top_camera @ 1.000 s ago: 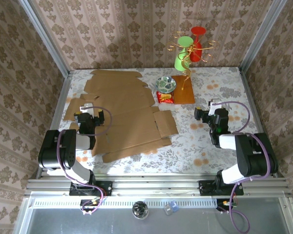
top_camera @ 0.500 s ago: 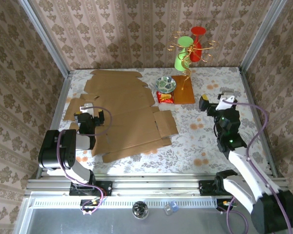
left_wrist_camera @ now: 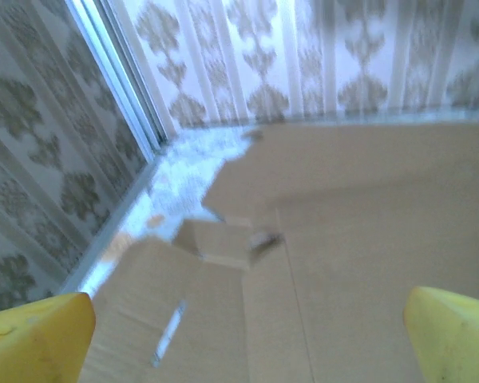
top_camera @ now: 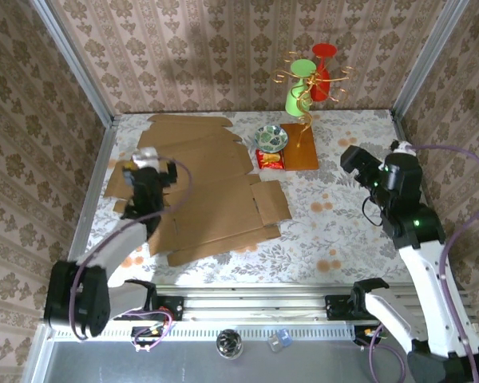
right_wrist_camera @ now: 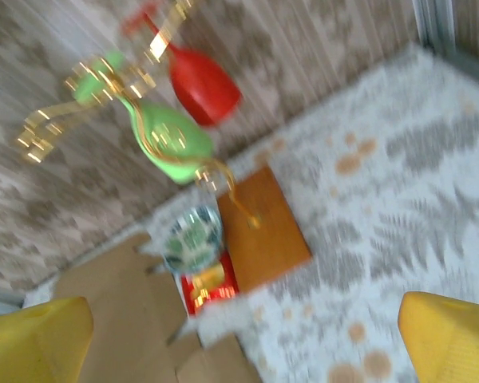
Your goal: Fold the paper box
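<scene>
The paper box is a flat brown cardboard sheet [top_camera: 215, 203] lying unfolded on the left half of the table, with more flat cardboard [top_camera: 188, 140] behind it. My left gripper [top_camera: 148, 177] hovers open over the sheet's left part. In the left wrist view its yellow fingertips [left_wrist_camera: 40, 335] stand wide apart above the cardboard [left_wrist_camera: 367, 239], with nothing between them. My right gripper [top_camera: 355, 163] is raised over the right side of the table, away from the box. Its yellow fingertips [right_wrist_camera: 451, 335] are spread open and empty, and a corner of the cardboard [right_wrist_camera: 112, 319] shows low on the left.
A wooden board [top_camera: 299, 148] at the back middle carries a gold wire stand with a green cup [top_camera: 299, 84] and a red cup [top_camera: 323, 68]. A patterned bowl [top_camera: 271, 138] and a red packet [top_camera: 270, 159] sit beside it. Metal frame posts and wallpapered walls enclose the table.
The right arm has risen and swung out toward the back right. The left arm has stretched forward, carrying its gripper farther over the cardboard. The box has not moved.
</scene>
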